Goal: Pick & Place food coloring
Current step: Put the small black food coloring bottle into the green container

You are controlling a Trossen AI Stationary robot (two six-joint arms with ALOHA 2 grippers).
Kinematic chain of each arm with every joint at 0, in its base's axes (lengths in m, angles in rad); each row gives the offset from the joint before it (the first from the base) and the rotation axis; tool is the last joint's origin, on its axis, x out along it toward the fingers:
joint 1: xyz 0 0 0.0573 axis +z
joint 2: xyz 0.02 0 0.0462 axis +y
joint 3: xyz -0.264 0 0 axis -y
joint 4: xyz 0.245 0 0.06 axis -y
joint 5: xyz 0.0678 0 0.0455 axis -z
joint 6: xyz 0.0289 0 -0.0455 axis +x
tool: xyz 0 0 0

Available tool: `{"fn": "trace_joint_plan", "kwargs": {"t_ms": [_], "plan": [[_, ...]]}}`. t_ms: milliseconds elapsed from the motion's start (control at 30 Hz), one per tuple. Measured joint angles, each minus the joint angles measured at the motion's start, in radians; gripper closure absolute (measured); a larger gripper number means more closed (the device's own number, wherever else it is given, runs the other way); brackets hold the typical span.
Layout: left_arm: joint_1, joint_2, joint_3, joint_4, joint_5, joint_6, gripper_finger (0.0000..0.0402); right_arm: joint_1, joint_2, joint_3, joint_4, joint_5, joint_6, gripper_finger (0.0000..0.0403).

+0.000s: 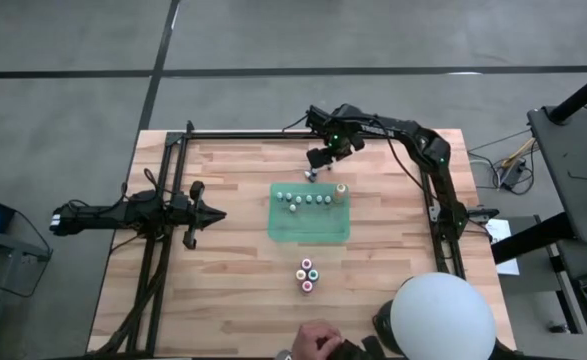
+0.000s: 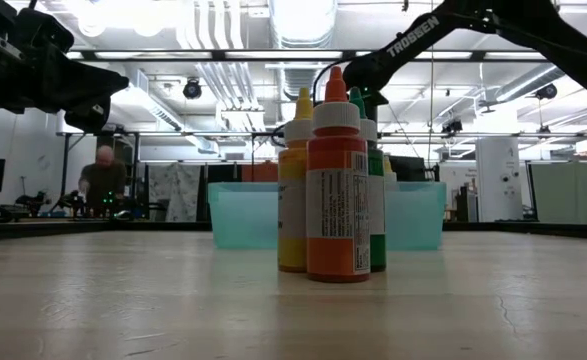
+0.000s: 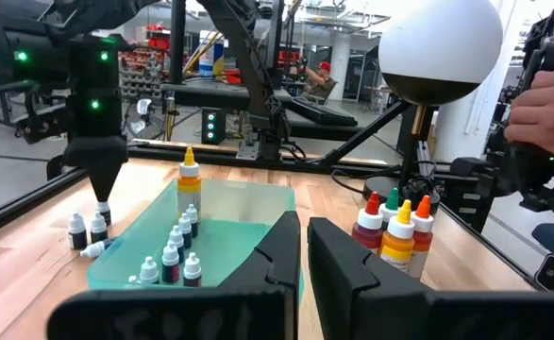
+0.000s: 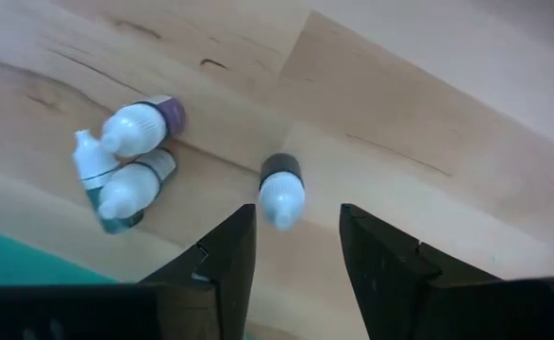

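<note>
Judging by the layout, roughly midway, perhaps a little past. Already standing inside the green tray point(image 1: 309, 228): a row of small bottles point(image 1: 308, 199) along its far side, six or so, with the taller yellow dropper bottle point(image 1: 341, 189) at the end of that row.

Left to move: a little cluster of four on the bare desk point(image 1: 223, 300) just beyond the tray's far edge. Seen from the right wrist as one white-capped bottle point(image 4: 281, 192) standing upright by itself and three loose bottles point(image 4: 130, 165) huddled just beside it, at least one of those tipped over.

Poised directly above that lone bottle: the right hand point(image 4: 297, 222), fingers apart, one on either side of the cap, not touching it. Looks like the approach to the next pick, with closing, lifting and carrying over the tray wall all yet to do.

Parked well off to the left side of the desk: the left hand point(image 1: 210, 213), fingers pressed together, holding nothing, pointing toward the tray.

Also on the desk, toward the near edge and well apart from the tray: four larger squeeze bottles point(image 1: 308, 275) grouped tightly. Cannot tell whether these belong to the job; if so, rather more remains.
</note>
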Motion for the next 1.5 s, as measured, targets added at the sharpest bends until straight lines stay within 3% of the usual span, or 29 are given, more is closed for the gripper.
{"fn": "trace_joint_plan", "kwargs": {"t_ms": [1500], "plan": [[0.000, 0.000, 0.000, 0.000, 0.000, 0.000, 0.0401, -0.004, 0.005, -0.049, 0.079, -0.008, -0.053, 0.0275]]}}
